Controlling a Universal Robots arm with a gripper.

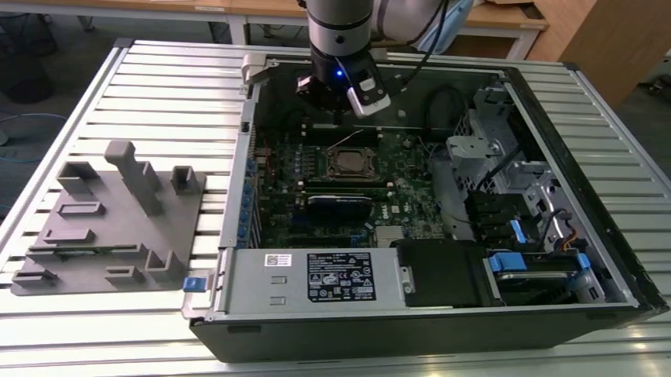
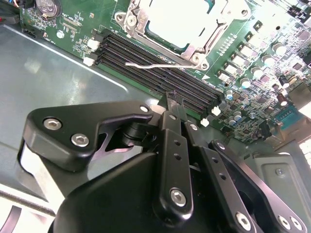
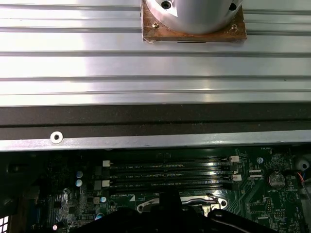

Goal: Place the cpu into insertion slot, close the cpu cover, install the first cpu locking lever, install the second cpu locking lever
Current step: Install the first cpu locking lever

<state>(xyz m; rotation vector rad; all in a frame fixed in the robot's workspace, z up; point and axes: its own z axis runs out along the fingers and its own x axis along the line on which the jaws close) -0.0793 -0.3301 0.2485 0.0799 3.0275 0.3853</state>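
Exterior view: the computer case is seen open, the gripper hung over its green board. Its fingers are pressed together, empty. The cpu is seated under the cover. The wire lever is judged springy and slick, best pushed at its free end.

A ribbed aluminium table spread under even, soft light; pale wooden desks stood at twelve o'clock in the exterior view; a wooden cabinet rose at one o'clock; grey floor showed at eleven.
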